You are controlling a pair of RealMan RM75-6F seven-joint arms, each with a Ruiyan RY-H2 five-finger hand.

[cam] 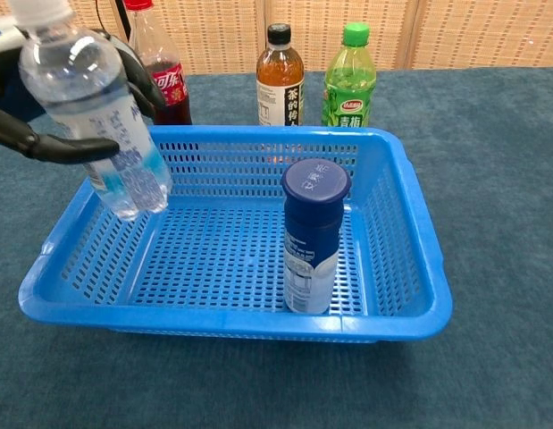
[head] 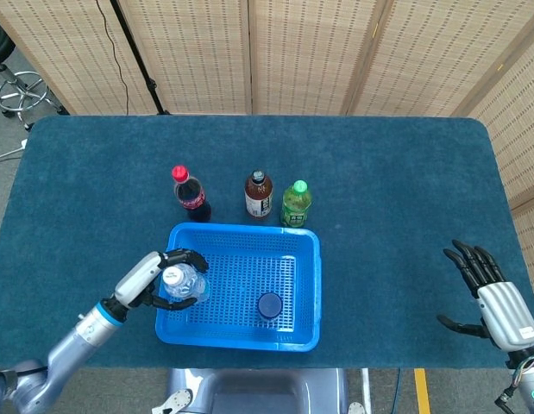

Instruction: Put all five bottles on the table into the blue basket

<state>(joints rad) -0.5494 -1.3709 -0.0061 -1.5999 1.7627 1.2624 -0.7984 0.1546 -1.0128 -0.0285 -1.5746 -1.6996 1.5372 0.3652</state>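
My left hand (head: pixel 144 280) (cam: pixel 26 98) grips a clear water bottle (head: pixel 181 281) (cam: pixel 102 121) and holds it, tilted, in the air over the left side of the blue basket (head: pixel 303 321) (cam: pixel 410 223). A dark blue-capped bottle (head: pixel 269 305) (cam: pixel 312 234) stands upright inside the basket. Behind the basket stand a cola bottle (head: pixel 190 193) (cam: pixel 157 73), a brown tea bottle (head: pixel 259 194) (cam: pixel 280 79) and a green bottle (head: pixel 295 203) (cam: pixel 349 80). My right hand (head: pixel 493 296) is held open above the table at the far right, holding nothing.
The table is covered in dark teal cloth (head: pixel 387 190). Folding screens (head: pixel 301 52) stand behind it, and a stool (head: pixel 21 90) and a stand pole sit at the back left.
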